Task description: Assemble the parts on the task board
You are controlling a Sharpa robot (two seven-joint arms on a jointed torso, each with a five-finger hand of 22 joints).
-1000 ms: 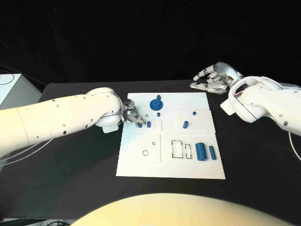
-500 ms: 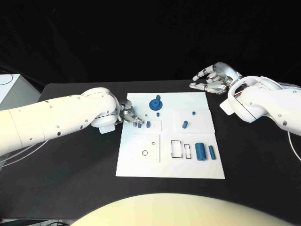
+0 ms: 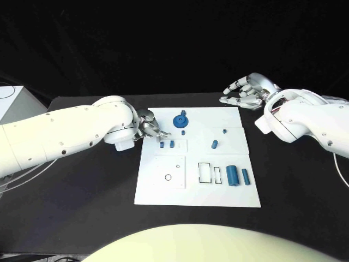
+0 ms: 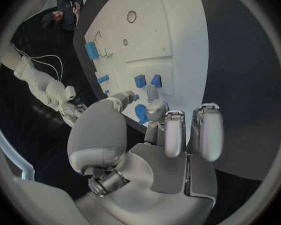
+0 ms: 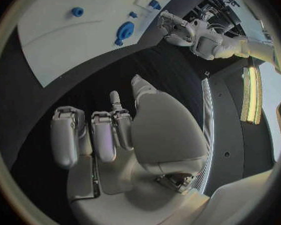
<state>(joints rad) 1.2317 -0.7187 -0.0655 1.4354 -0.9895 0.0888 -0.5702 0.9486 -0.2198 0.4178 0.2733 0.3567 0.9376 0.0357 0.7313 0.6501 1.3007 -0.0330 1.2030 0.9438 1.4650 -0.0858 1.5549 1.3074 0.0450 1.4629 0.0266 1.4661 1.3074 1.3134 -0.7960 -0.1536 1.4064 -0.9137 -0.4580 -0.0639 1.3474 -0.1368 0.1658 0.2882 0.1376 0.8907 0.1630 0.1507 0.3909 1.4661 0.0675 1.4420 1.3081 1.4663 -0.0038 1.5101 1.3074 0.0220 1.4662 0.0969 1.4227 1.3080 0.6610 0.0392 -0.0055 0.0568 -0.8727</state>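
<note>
At the board's (image 3: 198, 191) left edge, left hand (image 3: 151, 127) empty, fingers apart above two small blue parts (image 3: 167, 144); far right, right hand (image 3: 245, 94) loosely spread, empty.

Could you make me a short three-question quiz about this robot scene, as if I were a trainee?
1. True or false: the right hand is resting on the task board.
2. Which hand is at the board's edge, near the two small blue parts? A) left hand B) right hand
3. Fill in: the two long blue cylinders lie just beside two outlined, rectangular ____ in the board.

Key:
1. False; it hovers over the black table, beyond the board's far corner, holding nothing.
2. A.
3. Slots, both without a part in them.
</note>
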